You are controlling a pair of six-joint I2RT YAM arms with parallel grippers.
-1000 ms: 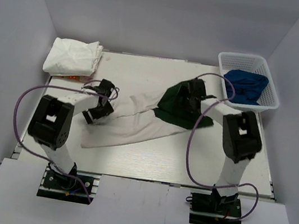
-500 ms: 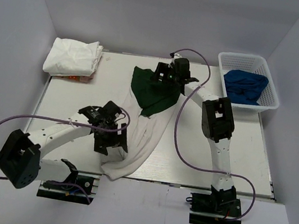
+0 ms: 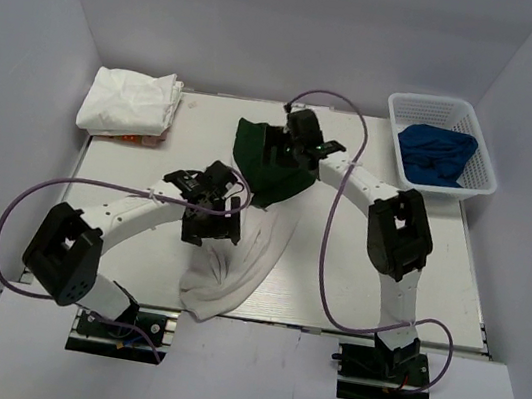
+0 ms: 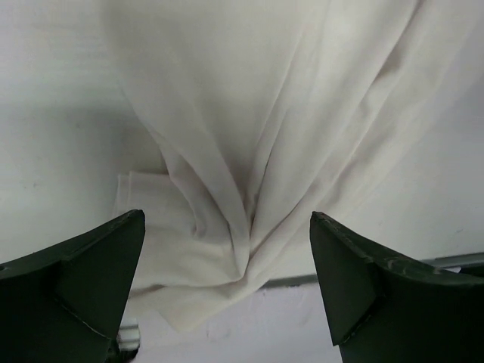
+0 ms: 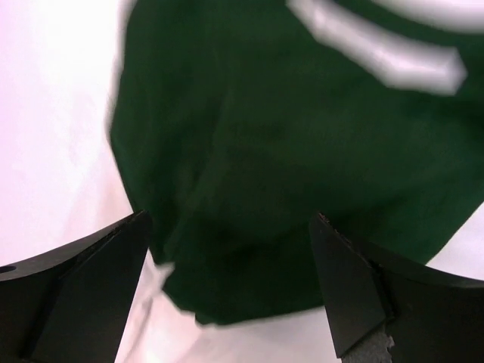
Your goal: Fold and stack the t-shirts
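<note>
A white t-shirt with a dark green part [image 3: 264, 159] lies stretched from the table's middle back to its near edge, its white end [image 3: 223, 279] bunched at the front. My left gripper [image 3: 211, 229] hovers over the white cloth [image 4: 249, 151], jaws wide open, nothing between them. My right gripper [image 3: 279, 149] is over the green part [image 5: 302, 174], also open and empty. White folded t-shirts [image 3: 131, 102] sit stacked at the back left corner.
A white basket [image 3: 486, 153] holding blue cloth [image 3: 438, 154] stands at the back right. Something orange [image 3: 132, 139] peeks from under the folded stack. The table's near edge [image 4: 454, 261] shows just past the bunched cloth. Grey walls enclose the table.
The shirt was dragged from lying across the table to running front to back. The left gripper opened fully and moved back from the near edge; the right gripper shifted slightly over the green part.
</note>
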